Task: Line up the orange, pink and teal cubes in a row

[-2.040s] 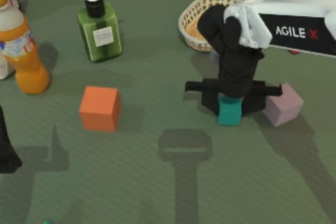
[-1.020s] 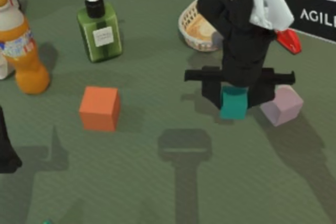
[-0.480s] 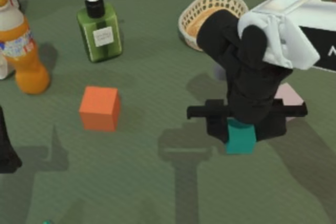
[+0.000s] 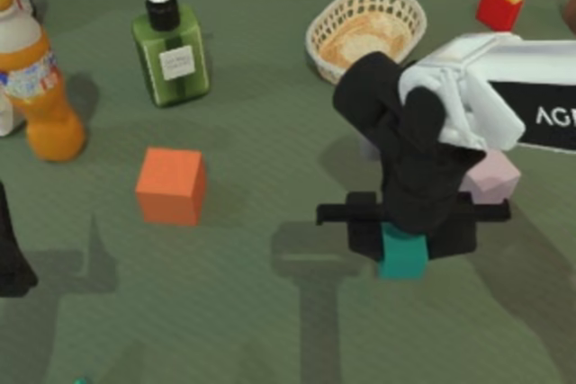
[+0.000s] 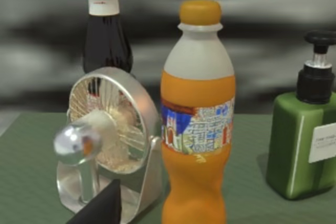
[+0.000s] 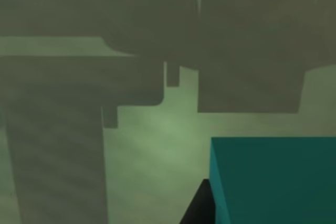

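Observation:
The orange cube point(image 4: 171, 186) rests on the green table at left of centre. My right gripper point(image 4: 402, 242) is shut on the teal cube point(image 4: 402, 255), right of centre toward the front. In the right wrist view the teal cube point(image 6: 273, 182) sits beside a black finger point(image 6: 198, 207), with arm shadows on the cloth below. The pink cube point(image 4: 492, 177) lies just behind and to the right, partly hidden by the arm. My left arm point(image 4: 11, 258) stays parked at the table's left edge.
An orange drink bottle point(image 4: 40, 87) and a green pump bottle point(image 4: 171, 47) stand at the back left. A wicker basket point(image 4: 367, 29) and a red fries box point(image 4: 499, 2) are at the back right. The left wrist view shows a metal fan point(image 5: 110, 140) and a dark bottle point(image 5: 105, 30).
My right gripper lifted the teal cube from beside the pink cube and carried it toward the table's front. The orange cube and left arm stayed put.

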`<state>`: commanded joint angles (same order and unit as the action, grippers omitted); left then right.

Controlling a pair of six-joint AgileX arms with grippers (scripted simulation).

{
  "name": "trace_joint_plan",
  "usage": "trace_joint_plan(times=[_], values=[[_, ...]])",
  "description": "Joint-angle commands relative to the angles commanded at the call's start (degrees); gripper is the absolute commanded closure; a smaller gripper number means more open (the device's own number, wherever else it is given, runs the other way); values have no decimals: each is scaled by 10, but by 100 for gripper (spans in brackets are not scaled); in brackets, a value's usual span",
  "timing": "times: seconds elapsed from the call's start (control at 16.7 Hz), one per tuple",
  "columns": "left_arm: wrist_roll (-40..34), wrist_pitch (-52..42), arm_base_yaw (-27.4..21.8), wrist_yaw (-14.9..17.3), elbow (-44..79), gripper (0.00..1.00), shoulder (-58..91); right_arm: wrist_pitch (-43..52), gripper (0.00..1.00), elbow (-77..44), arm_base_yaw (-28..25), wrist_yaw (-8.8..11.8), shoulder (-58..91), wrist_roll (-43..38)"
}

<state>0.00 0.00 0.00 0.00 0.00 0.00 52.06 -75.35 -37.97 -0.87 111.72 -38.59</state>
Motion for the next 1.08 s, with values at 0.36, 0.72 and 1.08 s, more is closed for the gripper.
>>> trace_joint_plan(times=[0.36,0.72,1.08], values=[[0,0,0,0,0,0,0,-58,100,36,-3,0,24,0],[0,0,0,0,0,0,0,-58,62,36,-3,0,24,0],[0,0,0,0,0,0,0,-58,17,36,-3,0,24,0]])
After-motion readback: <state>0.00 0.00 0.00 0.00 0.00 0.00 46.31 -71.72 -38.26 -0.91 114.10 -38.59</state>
